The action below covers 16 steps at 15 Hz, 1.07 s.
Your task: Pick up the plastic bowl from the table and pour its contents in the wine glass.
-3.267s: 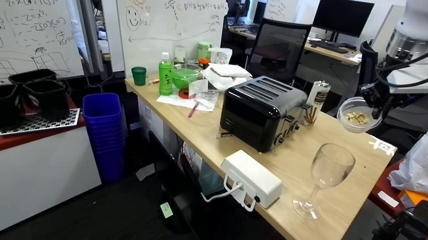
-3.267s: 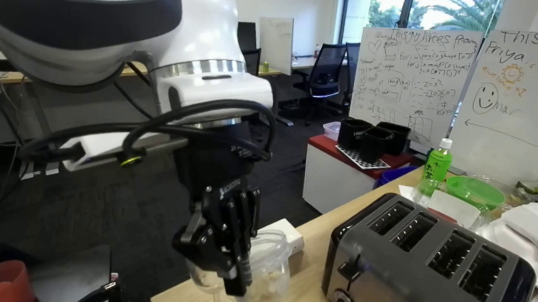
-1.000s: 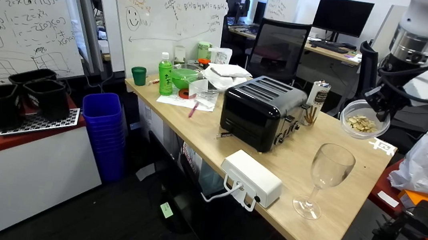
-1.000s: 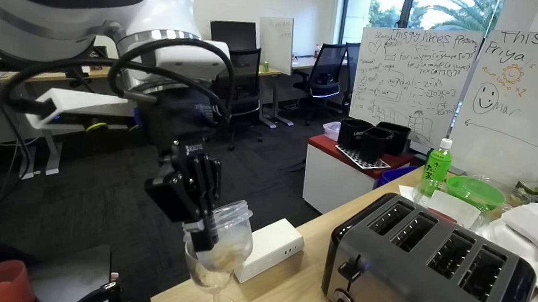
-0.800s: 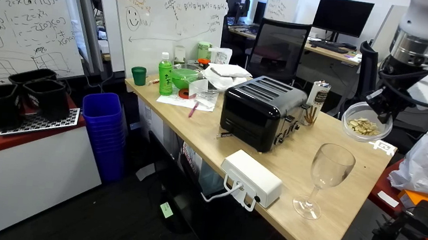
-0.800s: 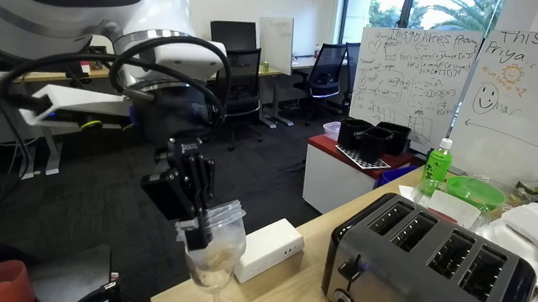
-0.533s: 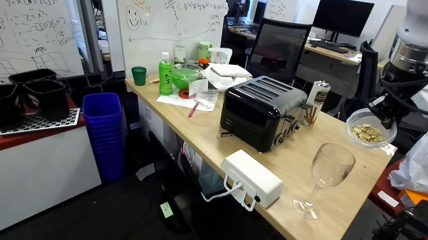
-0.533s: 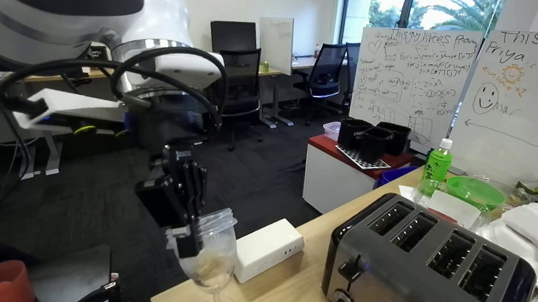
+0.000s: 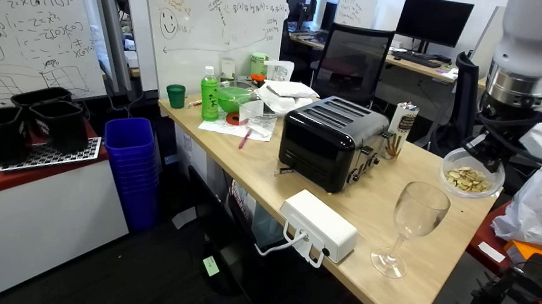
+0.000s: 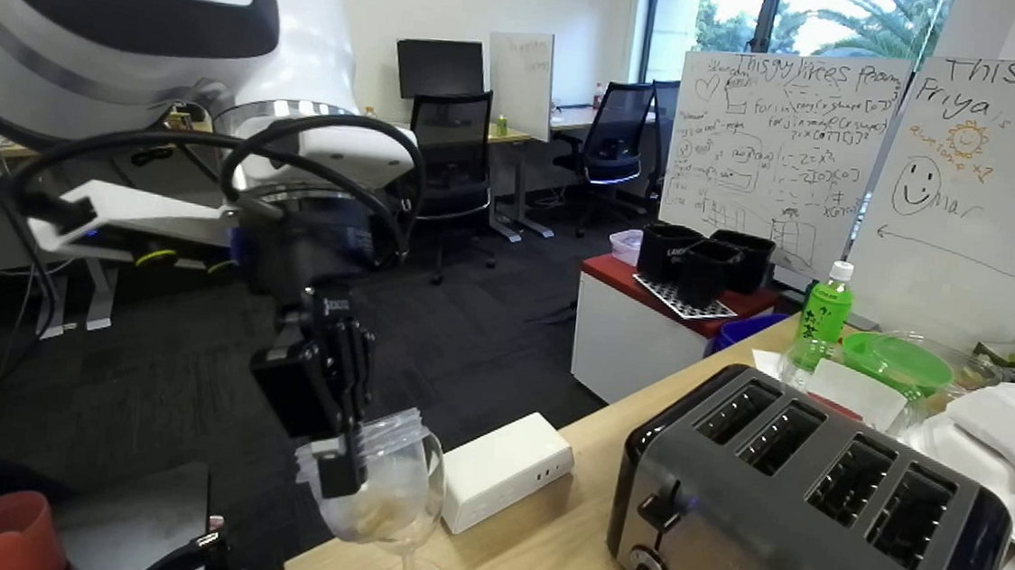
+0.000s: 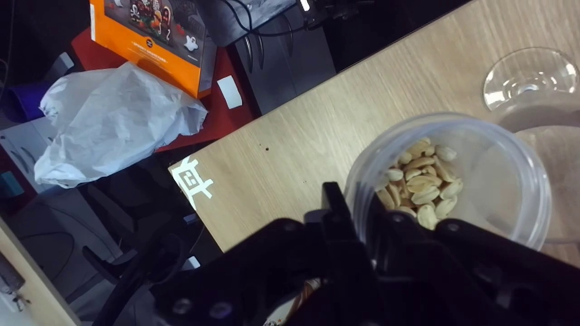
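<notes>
Gripping plastic bowl [image 11: 489, 181] of peanuts [image 11: 423, 183] by one side in end effector [image 11: 355, 198], above table [image 11: 294, 145], near upright wine glass [image 9: 418, 214].

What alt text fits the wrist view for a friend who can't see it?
A black end effector grips a clear plastic bowl of peanuts above a pale wooden table. A wine glass stands partly cut off at the right edge; at upper left lie a white bag and an orange box.

From above, an exterior view takes in the bench [image 9: 425, 271], the toaster [image 10: 799, 498] looms close at lower right in an exterior view, both share the smiley whiteboard [image 10: 987, 178], and the wrist view looks down past the hand [image 11: 354, 203].
</notes>
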Each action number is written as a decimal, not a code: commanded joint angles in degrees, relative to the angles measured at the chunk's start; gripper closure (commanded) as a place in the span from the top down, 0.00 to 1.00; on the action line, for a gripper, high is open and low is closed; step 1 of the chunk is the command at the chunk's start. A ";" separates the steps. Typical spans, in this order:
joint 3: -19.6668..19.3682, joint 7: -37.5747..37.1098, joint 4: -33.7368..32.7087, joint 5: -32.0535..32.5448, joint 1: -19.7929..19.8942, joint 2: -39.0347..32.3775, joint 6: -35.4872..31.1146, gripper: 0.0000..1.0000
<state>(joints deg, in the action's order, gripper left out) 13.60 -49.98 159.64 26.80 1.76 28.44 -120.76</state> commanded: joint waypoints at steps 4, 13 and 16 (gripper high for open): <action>4.20 -5.81 -1.33 6.41 0.54 -1.78 3.68 0.03; 2.56 -7.94 -0.80 7.26 -1.32 -0.79 2.85 0.11; 2.56 -7.96 -0.80 7.26 -1.32 -0.80 2.85 0.11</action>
<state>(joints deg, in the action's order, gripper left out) 17.32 -57.60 158.95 33.62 1.64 27.77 -118.35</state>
